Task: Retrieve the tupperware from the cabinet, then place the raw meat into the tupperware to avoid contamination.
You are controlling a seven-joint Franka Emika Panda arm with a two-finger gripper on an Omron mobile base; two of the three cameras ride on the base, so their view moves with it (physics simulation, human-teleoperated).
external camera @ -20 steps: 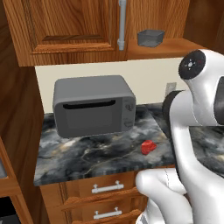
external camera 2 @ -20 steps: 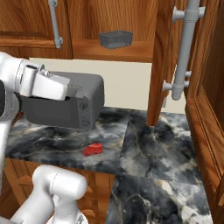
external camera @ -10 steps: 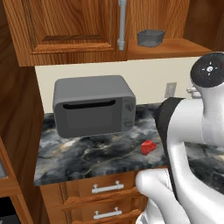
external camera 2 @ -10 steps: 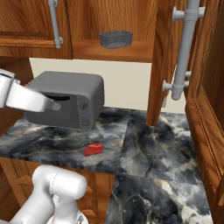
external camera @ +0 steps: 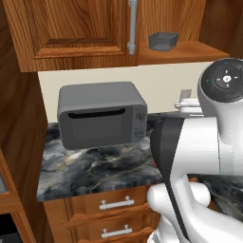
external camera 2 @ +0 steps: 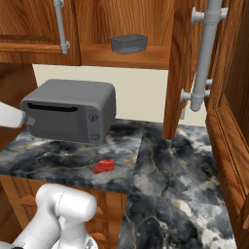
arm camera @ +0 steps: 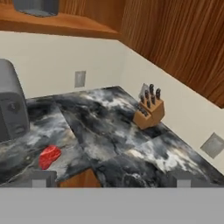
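Arm's swung right, claw (arm camera: 111, 181) wide open and empty, light stiff tub (arm camera: 36, 6) up-left, grab its rim.

Marble counter (external camera 2: 160, 160) carries microwave (external camera 2: 73, 116), raw meat (external camera 2: 103, 166), knife block (arm camera: 148, 113).

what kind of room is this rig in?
A rendered home kitchen, by the look of it: a grey microwave on a dark marble counter, wooden wall cabinets above, and a knife block in the corner.
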